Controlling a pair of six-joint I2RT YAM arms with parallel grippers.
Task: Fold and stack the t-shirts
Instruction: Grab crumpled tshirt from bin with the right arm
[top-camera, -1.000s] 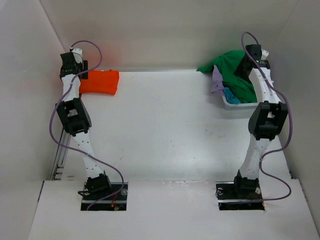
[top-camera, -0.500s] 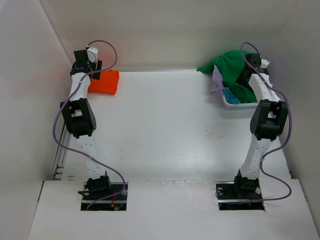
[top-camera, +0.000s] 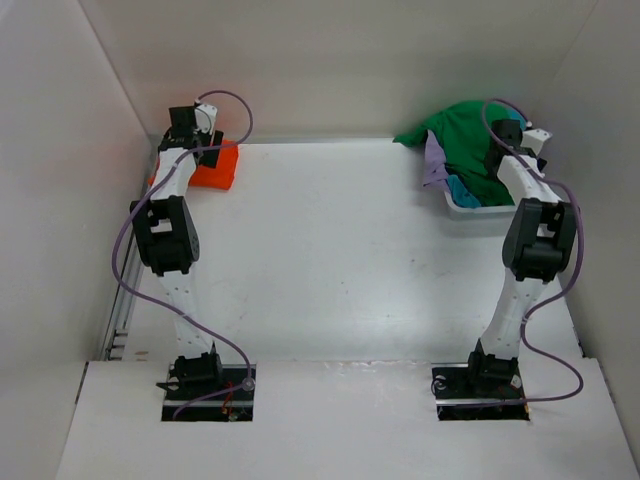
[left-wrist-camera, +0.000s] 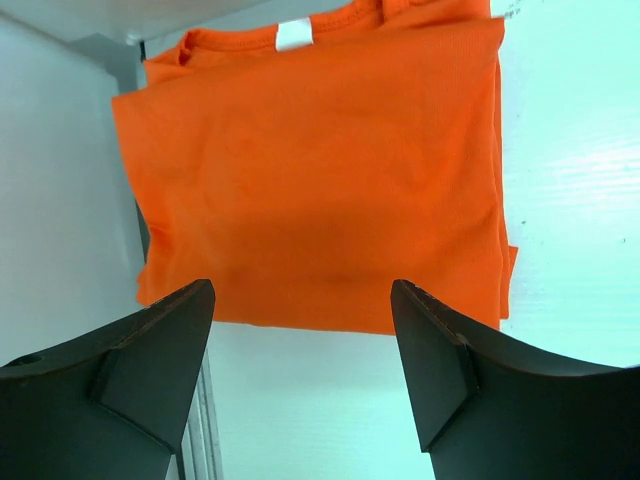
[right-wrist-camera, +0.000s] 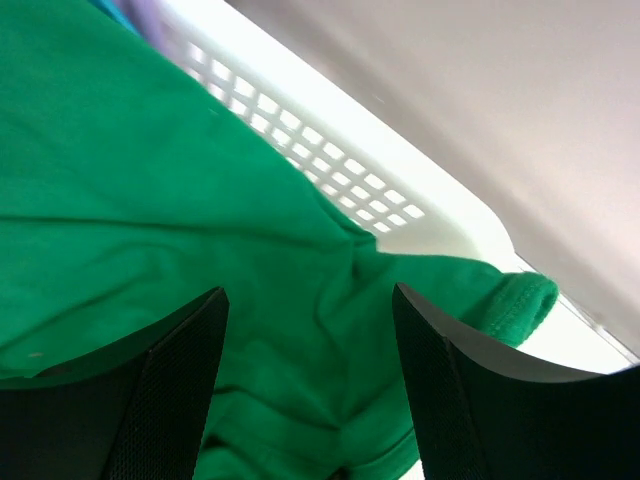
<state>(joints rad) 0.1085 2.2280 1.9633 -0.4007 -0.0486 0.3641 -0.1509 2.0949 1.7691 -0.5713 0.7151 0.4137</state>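
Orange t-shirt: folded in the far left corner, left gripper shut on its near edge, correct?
No. The orange t-shirt does lie folded in the far left corner, but the left gripper is open, holding nothing, as the left wrist view shows.

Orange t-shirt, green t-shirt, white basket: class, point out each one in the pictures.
orange t-shirt (left-wrist-camera: 320, 190), left wrist view, middle of the folded cloth.
green t-shirt (right-wrist-camera: 150, 220), right wrist view, broad smooth stretch of cloth.
white basket (right-wrist-camera: 340, 170), right wrist view, its lattice wall.
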